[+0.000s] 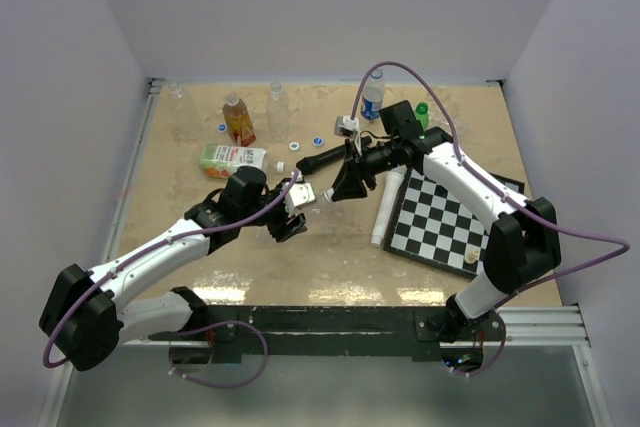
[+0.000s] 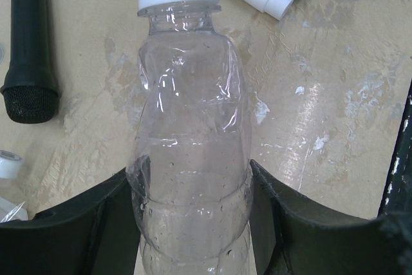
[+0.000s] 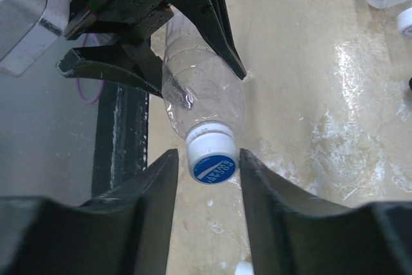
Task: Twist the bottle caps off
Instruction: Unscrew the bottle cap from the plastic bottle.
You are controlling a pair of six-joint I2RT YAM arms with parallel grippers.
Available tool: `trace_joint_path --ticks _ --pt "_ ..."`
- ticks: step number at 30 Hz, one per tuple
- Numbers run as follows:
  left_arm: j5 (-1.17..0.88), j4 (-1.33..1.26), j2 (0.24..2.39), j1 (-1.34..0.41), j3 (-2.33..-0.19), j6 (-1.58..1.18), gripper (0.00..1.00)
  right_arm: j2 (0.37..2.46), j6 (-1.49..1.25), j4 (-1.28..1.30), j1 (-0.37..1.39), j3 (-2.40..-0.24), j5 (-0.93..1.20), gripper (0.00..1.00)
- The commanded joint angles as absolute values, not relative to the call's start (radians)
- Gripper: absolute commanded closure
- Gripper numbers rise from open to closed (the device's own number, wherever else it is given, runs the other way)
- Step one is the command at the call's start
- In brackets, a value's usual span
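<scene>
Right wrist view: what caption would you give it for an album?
Right gripper brackets the blue-topped cap of a clear bottle clamped by the left gripper.

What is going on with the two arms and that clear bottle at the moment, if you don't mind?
The left pincer is clamped around the body of a clear bottle, presenting its neck to the other arm. The right pincer straddles the bottle's white-and-blue cap, with a sliver of gap showing beside it, so it does not grip yet. The cap is on the bottle, not unscrewed.
</scene>
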State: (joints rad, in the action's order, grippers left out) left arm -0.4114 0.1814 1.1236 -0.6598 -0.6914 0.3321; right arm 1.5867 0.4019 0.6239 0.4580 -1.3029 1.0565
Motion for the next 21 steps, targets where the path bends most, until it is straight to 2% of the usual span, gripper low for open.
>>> trace_joint_path --ticks 1,3,7,12,18,21 --pt "-0.419 0.158 1.114 -0.655 -0.703 0.322 0.89 1.603 0.419 0.629 0.456 -1.354 1.108 0.67" --pt "-0.42 0.158 1.111 -0.655 -0.703 0.322 0.9 1.603 0.44 0.641 0.457 -1.356 1.106 0.8" --pt "-0.422 0.161 1.111 -0.657 -0.703 0.325 0.89 1.594 0.512 0.667 0.457 -1.351 1.089 0.97" --pt "-0.426 0.161 1.111 -0.657 -0.701 0.325 0.9 1.594 0.667 0.742 0.459 -1.342 1.092 1.0" --pt "-0.451 0.161 1.109 -0.655 -0.701 0.328 0.9 1.6 1.123 0.995 0.46 -1.393 1.094 1.0" --pt "-0.454 0.161 1.108 -0.657 -0.701 0.327 0.89 1.562 1.248 0.987 0.466 -1.378 1.043 1.0"
